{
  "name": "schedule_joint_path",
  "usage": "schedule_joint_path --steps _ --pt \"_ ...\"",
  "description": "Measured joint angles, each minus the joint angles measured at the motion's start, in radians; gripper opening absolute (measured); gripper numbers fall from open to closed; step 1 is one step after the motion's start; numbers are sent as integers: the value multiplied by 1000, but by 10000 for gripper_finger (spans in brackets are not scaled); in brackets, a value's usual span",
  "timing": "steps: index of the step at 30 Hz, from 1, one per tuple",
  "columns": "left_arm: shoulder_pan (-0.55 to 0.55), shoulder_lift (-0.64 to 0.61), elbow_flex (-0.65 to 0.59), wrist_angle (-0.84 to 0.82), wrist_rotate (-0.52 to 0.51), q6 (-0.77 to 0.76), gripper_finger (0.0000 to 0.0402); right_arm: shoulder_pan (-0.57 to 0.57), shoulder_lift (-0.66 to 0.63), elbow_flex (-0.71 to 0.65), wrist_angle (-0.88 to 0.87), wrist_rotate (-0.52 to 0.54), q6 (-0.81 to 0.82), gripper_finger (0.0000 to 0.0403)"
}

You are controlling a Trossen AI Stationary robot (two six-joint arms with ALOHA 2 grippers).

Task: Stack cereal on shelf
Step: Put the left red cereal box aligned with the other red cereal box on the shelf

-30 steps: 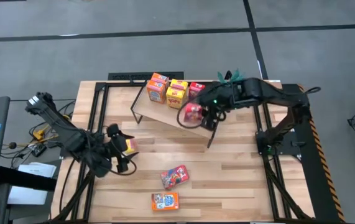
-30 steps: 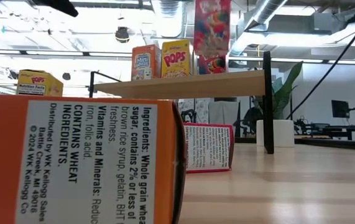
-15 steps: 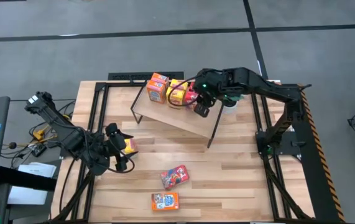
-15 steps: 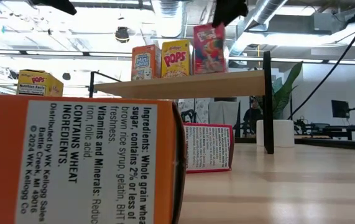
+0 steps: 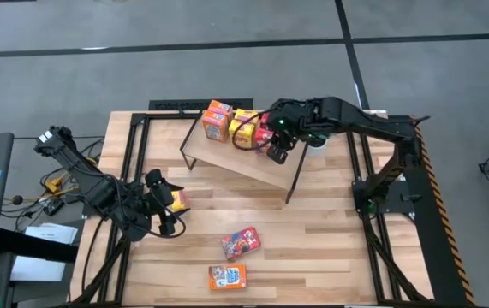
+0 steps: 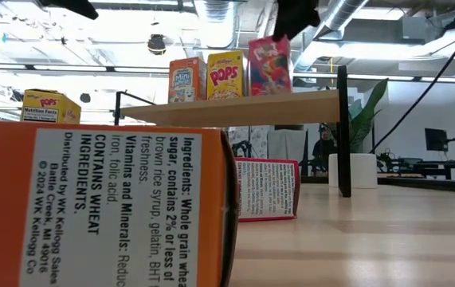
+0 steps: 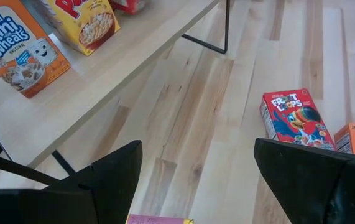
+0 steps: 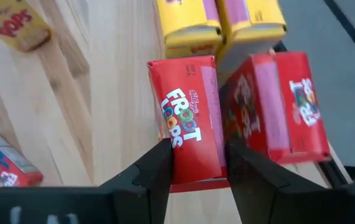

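Note:
The shelf point(image 5: 235, 158) stands at the table's far side with an orange point(image 5: 217, 120), a yellow point(image 5: 244, 127) and a red cereal box point(image 5: 265, 130) on it. My right gripper point(image 8: 202, 168) is above the shelf's right end, shut on a red Froot Loops box point(image 8: 189, 130) that stands beside the yellow Pops box point(image 6: 226, 76). My left gripper point(image 5: 165, 205) hovers at the table's left, above a yellow cereal box point(image 5: 178, 198) that stands on the table. My left gripper has nothing between its wide-spread fingers; only the yellow box's edge point(image 7: 158, 219) shows below them. The box stands on the table. My right gripper pinches the red box's top end point(image 8: 193, 174) between its two fingers point(image 8: 161, 168), slanting down from above. The box is nearly upright, its bottom point(image 6: 269, 92) on the shelf board.
A red box point(image 5: 241, 242) and an orange box point(image 5: 227, 276) lie on the table's near middle; the orange one point(image 6: 100, 207) fills the low view's foreground. A second red box point(image 8: 276, 106) stands right beside the held one. The shelf's left end is bare.
My right gripper has carried the red box from above the shelf's near edge toward the far edge and down, until the box stands on the board beside the yellow box. It has kept its hold throughout.

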Motion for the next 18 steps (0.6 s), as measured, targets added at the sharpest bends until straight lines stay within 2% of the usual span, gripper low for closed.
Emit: schedule_joint_path --steps 5,18 --pt "0 0 0 0 -1 0 300 0 -20 -47 41 2 3 167" --pt "0 0 0 0 -2 0 300 -2 -19 -51 74 5 9 168"
